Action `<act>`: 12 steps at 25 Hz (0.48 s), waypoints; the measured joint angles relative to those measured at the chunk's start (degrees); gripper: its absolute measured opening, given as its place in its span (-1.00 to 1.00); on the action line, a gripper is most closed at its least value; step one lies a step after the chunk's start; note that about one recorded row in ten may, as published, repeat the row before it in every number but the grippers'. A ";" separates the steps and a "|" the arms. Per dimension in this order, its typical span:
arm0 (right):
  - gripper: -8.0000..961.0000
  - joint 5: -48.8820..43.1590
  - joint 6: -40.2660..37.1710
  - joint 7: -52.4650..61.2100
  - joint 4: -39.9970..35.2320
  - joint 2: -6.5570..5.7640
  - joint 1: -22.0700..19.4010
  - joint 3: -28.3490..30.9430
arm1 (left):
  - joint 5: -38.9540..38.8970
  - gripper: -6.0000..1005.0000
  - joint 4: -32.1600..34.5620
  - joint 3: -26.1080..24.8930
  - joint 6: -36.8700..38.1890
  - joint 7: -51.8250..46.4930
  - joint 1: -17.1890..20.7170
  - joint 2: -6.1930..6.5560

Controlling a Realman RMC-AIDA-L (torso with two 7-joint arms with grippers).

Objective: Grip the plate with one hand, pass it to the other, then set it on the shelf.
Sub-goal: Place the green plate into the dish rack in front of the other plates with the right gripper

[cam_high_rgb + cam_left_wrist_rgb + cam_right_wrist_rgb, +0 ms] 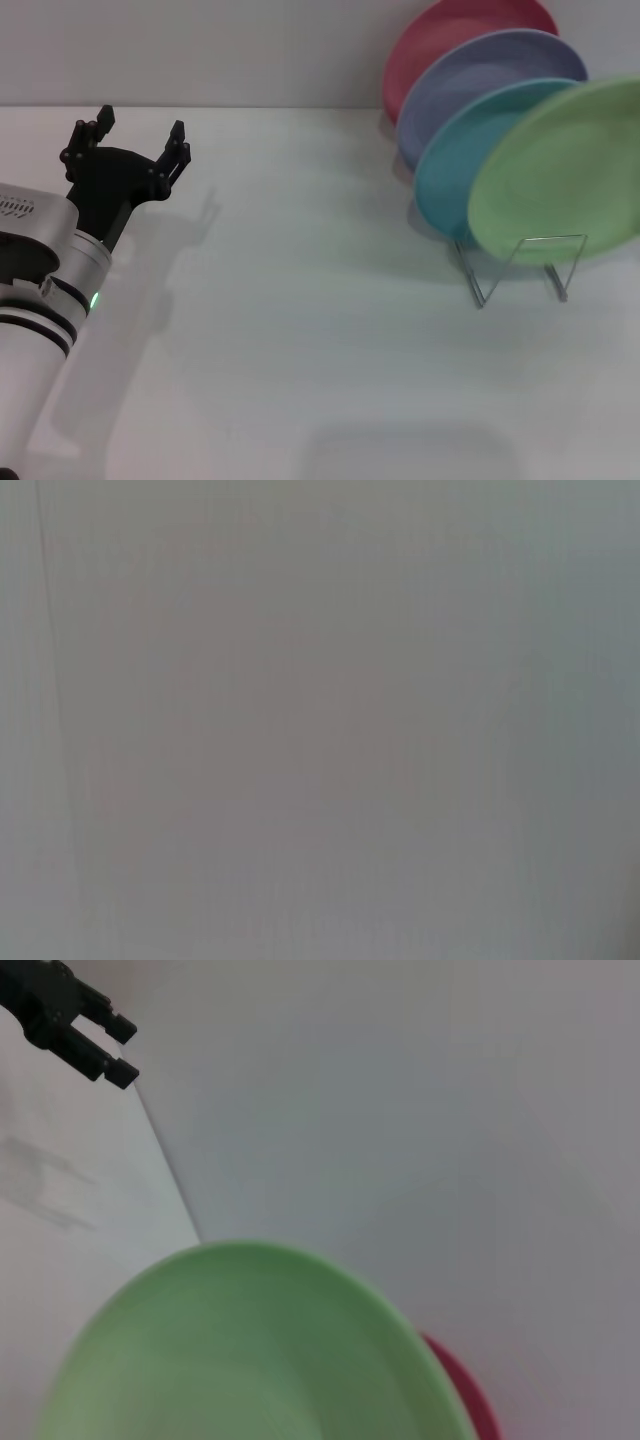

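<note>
The light green plate is tilted at the front of the silver wire shelf, at the right of the head view. Its right side runs out of that view. The right wrist view sees the plate from very close, filling the lower part of the picture. My right gripper shows in no view, so I cannot tell whether it holds the plate. My left gripper hovers open and empty at the far left of the table, well away from the plate. It also appears far off in the right wrist view as the left gripper.
Behind the green plate, a sky-blue plate, a lavender plate and a red plate stand in a row in the same rack. The white table ends at a pale wall. The left wrist view shows only blank grey.
</note>
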 joint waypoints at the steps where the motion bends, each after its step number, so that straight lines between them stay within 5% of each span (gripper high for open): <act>1: -0.90 -0.03 -0.02 -0.26 -0.59 0.00 0.00 -0.10 | 0.00 0.63 -0.01 0.00 -0.04 0.00 -0.04 0.00; 7: -0.76 0.07 0.19 -0.90 -1.91 0.04 -0.14 -1.93 | 0.00 0.63 0.14 0.09 -0.28 0.00 -0.70 -0.08; 12: -0.27 3.22 1.04 0.39 -1.42 0.01 -1.37 -3.19 | 0.00 0.63 0.24 0.08 -0.30 0.00 -0.88 -0.09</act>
